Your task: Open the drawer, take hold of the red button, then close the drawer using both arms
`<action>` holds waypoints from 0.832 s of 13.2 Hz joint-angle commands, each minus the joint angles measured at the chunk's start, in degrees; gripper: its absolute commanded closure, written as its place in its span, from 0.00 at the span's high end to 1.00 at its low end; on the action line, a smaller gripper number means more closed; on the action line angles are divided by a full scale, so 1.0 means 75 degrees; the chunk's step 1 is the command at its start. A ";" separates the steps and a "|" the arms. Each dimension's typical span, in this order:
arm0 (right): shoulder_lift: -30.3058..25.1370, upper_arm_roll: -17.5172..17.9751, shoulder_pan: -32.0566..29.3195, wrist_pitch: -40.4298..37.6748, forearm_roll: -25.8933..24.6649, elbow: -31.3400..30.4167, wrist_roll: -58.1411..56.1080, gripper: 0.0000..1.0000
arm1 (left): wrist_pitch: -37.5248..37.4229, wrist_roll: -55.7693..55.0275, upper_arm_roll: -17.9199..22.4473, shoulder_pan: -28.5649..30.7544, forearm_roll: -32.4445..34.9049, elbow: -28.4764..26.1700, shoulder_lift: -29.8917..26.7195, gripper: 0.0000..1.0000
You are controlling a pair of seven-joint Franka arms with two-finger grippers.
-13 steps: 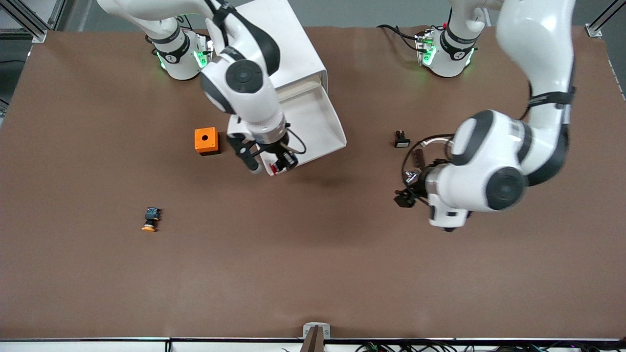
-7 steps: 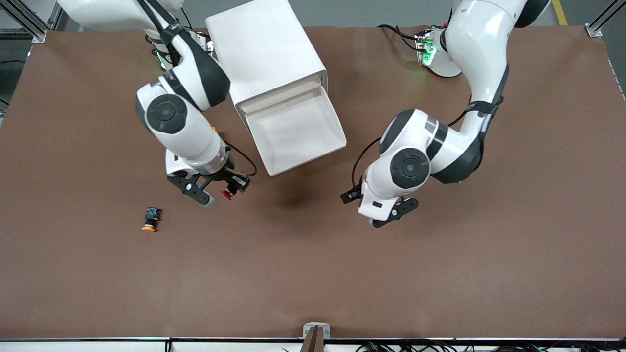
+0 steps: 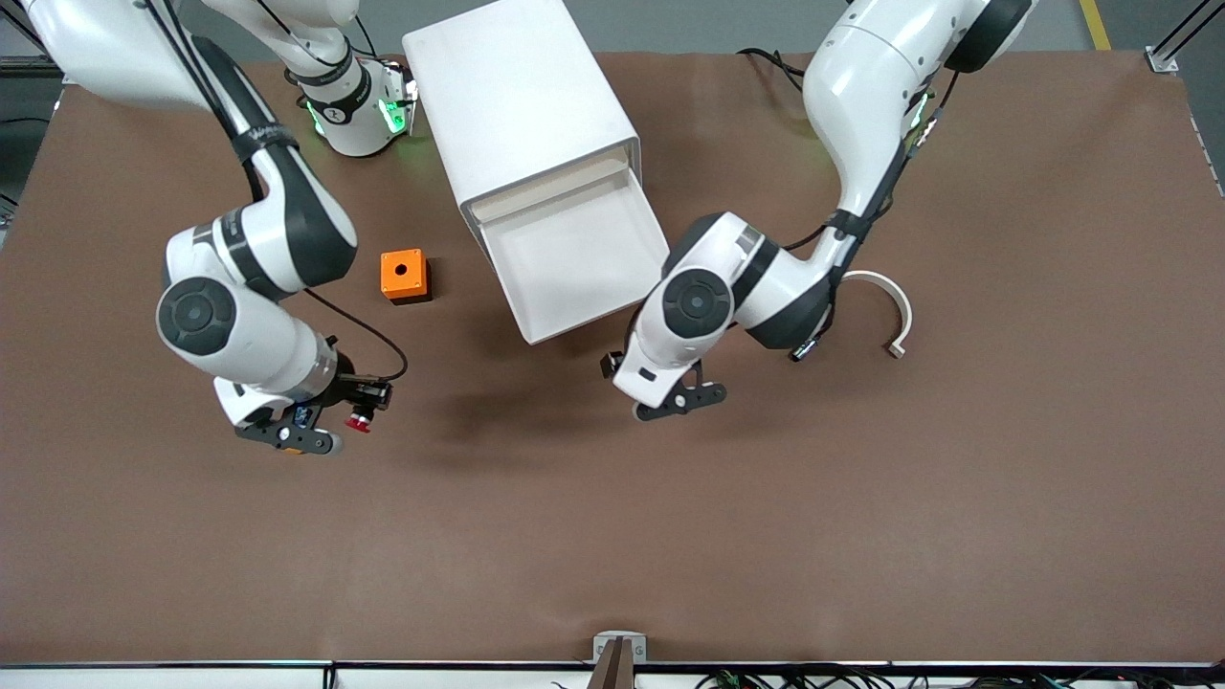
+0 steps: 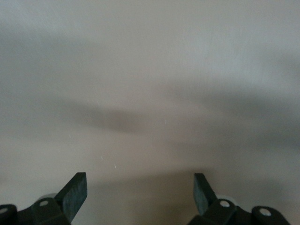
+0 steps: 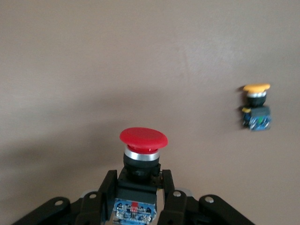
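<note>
The right gripper [image 3: 325,429] is up over bare brown table [image 3: 536,536] toward the right arm's end, its fingers clamped on the black body of the red-capped button [image 5: 143,139], cap pointing away from the wrist. The right wrist view shows an orange-capped button [image 5: 256,107] lying on the table near the held one, apart from it; in the front view the gripper hides it. An orange box [image 3: 405,276] with a round hole in its top sits beside the cabinet's drawer, toward the right arm's end, with a gap between them. The white cabinet [image 3: 522,105] stands between the two arm bases, angled, and its top drawer [image 3: 574,251] is pulled fully out; the white tray inside is bare, and its slim front edge faces the front camera. The left gripper [image 3: 670,402] hangs over the table just off the drawer's front corner, fingers spread wide with nothing between them. A white curved piece [image 3: 885,304] lies on the table toward the left arm's end. A broad stretch of bare table runs along the camera's edge.
</note>
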 commanded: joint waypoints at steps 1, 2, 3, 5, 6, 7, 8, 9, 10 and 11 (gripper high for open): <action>0.0280 -0.0368 -0.0012 0.0298 -0.0070 -0.0013 -0.1130 0.03 | 0.0101 -0.0058 0.0037 -0.0196 0.0126 -0.0416 -0.0156 1.00; 0.0443 -0.0509 -0.0024 0.0427 -0.0070 -0.0013 -0.1540 0.03 | 0.0101 -0.0221 0.0026 -0.0336 0.0079 -0.0533 -0.0167 1.00; 0.0596 -0.0626 -0.0035 0.0602 -0.0070 -0.0013 -0.1835 0.03 | 0.0031 -0.0721 0.0026 -0.0476 0.0079 -0.0557 -0.0167 1.00; 0.0830 -0.0768 -0.0035 0.0826 -0.0070 -0.0013 -0.2246 0.03 | -0.0144 -0.1753 0.0003 -0.0665 0.0079 -0.0698 -0.0295 1.00; 0.0948 -0.0768 -0.0070 0.0931 -0.0070 -0.0025 -0.2387 0.03 | -0.0308 -0.2059 -0.0160 -0.0746 0.0079 -0.0710 -0.0331 1.00; 0.1053 -0.0803 -0.0094 0.1025 -0.0070 -0.0072 -0.2470 0.03 | -0.0472 -0.2271 -0.0324 -0.0747 0.0079 -0.0698 -0.0343 1.00; 0.1136 -0.0908 -0.0094 0.1223 -0.0070 -0.0130 -0.2598 0.03 | -0.0520 -0.2459 -0.0488 -0.0759 0.0079 -0.0698 -0.0355 1.00; 0.1183 -0.1025 -0.0094 0.1457 -0.0070 -0.0235 -0.2924 0.03 | -0.0532 -0.2646 -0.0699 -0.0759 0.0079 -0.0698 -0.0355 1.00; 0.1253 -0.1107 -0.0106 0.1691 -0.0070 -0.0317 -0.3171 0.03 | -0.0532 -0.2938 -0.0863 -0.0817 0.0079 -0.0710 -0.0332 1.00; 0.1312 -0.1143 -0.0175 0.1903 -0.0070 -0.0457 -0.3289 0.03 | -0.0532 -0.3231 -0.0900 -0.0945 0.0079 -0.0710 -0.0308 1.00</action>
